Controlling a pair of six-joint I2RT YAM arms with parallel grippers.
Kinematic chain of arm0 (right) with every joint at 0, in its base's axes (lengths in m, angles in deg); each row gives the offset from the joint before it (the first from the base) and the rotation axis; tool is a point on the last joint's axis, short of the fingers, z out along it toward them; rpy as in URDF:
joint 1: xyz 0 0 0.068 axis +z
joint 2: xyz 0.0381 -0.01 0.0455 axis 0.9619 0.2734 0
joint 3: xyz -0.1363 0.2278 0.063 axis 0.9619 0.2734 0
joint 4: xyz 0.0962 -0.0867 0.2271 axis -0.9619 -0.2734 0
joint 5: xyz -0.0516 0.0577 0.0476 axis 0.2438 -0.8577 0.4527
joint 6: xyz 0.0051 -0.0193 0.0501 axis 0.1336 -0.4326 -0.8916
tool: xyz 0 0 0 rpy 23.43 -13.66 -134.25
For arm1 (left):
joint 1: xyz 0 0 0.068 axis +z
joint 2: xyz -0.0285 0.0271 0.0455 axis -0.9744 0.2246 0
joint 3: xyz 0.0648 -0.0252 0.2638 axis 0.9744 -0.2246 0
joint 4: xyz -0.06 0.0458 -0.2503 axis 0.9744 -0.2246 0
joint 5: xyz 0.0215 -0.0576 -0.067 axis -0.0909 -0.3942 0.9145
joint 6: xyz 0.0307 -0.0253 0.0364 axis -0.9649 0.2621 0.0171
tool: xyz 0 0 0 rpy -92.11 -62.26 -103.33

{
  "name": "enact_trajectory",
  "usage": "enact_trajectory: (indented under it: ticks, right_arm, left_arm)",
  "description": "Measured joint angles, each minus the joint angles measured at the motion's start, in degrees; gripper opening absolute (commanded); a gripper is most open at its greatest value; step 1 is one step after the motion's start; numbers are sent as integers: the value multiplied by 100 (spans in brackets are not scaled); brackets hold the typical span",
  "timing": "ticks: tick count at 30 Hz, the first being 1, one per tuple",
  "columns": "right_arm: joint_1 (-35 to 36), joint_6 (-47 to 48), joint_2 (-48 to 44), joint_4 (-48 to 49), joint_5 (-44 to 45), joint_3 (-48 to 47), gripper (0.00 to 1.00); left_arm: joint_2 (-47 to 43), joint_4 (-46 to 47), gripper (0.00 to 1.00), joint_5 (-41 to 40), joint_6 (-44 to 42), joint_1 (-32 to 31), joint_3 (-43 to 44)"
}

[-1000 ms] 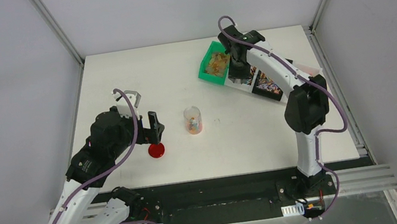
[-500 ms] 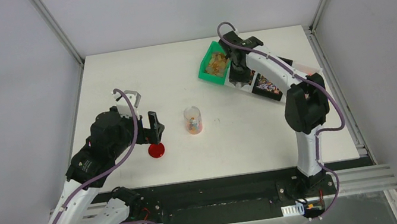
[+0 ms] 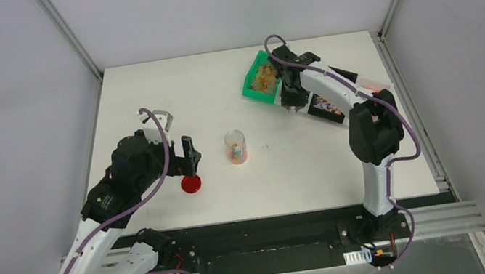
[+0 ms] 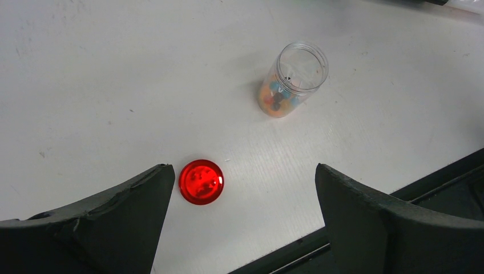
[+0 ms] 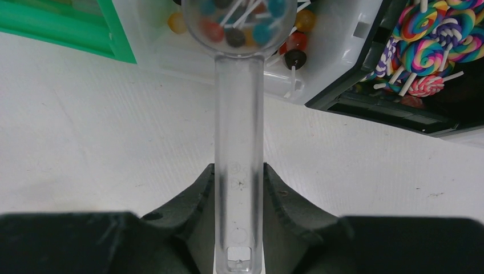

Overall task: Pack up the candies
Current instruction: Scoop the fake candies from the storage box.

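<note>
Candies (image 4: 276, 99) in jar (image 4: 292, 80) and scoop (image 5: 240, 131) — red lid (image 4: 200, 181) nearby

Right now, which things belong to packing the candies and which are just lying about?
Job: candies in the clear scoop; right claw gripping it; open jar; red lid; green bin.
Lying about, apparently: black tray of swirl lollipops; metal bracket; open left claw, idle.

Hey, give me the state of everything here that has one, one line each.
Jar: upright, lid off, partly filled with candies.
Red lid: off, flat on table.
Scoop: held by handle, bowl at clear bin.
Left gripper: open, empty.
Right gripper: shut on scoop.
</note>
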Motion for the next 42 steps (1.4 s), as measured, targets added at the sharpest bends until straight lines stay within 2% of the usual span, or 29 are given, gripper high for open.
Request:
enact_trajectory:
  ticks: [19,42]
  right_arm:
    - [0,468,-616,1032,7,1121,0]
    - [2,1115,-2264,2632,109,3202,0]
  left_arm:
    - [7,0,99,0,-4,0,-55]
    - [7,0,99,-2,-11,0,-55]
